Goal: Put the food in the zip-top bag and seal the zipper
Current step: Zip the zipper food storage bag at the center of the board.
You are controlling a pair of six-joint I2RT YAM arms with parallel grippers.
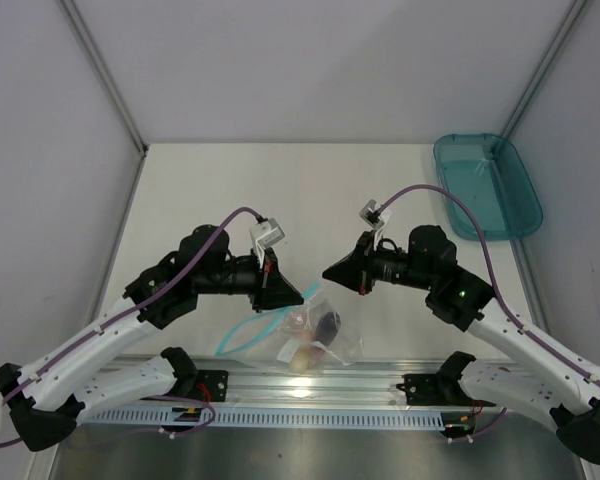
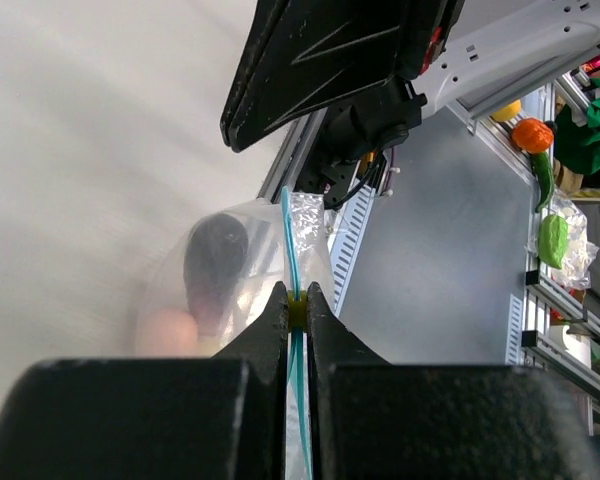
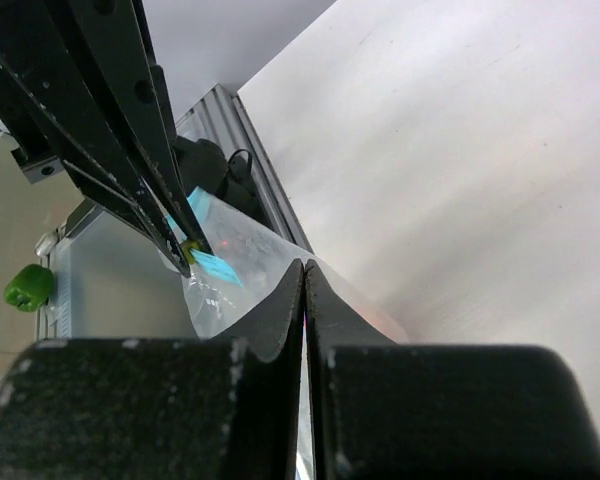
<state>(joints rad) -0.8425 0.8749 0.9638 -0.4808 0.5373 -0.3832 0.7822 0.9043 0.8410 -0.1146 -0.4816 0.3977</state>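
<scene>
The clear zip-top bag hangs from my left gripper near the table's front edge, between the two arms. The food is inside it: a dark purple piece, a peach-pink piece and a pale one. My left gripper is shut on the teal zipper, right at a small yellow slider. Part of the strip trails off to the left. My right gripper is shut, its tips just above the bag's crinkled plastic, facing the left gripper. I see nothing clearly held between its fingers.
A teal plastic tray sits at the table's back right. An aluminium rail runs along the near edge, just in front of the bag. Grey walls close in the table on both sides.
</scene>
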